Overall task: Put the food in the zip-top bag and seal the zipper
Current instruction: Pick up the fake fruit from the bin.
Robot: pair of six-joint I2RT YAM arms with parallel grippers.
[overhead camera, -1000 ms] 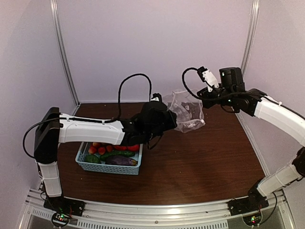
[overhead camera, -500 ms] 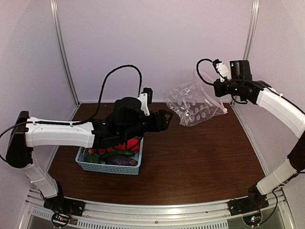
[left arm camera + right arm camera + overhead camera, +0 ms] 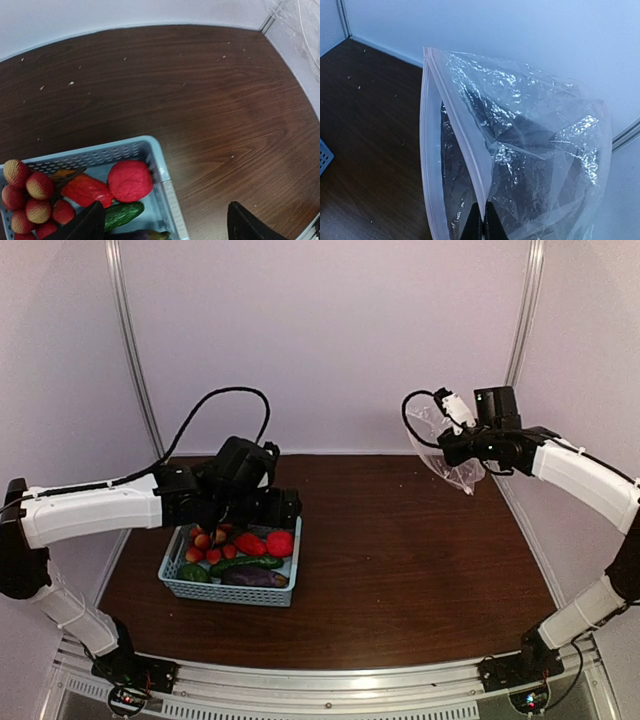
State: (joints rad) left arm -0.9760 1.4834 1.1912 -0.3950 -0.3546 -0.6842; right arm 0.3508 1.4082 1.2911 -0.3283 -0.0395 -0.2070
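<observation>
left claw [image 3: 165, 216] apart above basket [image 3: 232, 592]; right claw [image 3: 484, 222] clamped on bag [image 3: 535, 145], aloft.

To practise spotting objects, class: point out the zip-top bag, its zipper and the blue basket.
zip-top bag [image 3: 535, 150]: right wrist view, its crinkled clear side.
zipper [image 3: 429, 150]: right wrist view, the white strip along the mouth.
blue basket [image 3: 169, 192]: left wrist view, its side rim.

Food [image 3: 130, 180] fills the basket [image 3: 150, 147]; clear zip-top bag [image 3: 530, 150] hangs, zipper [image 3: 460, 135] unsealed.
</observation>
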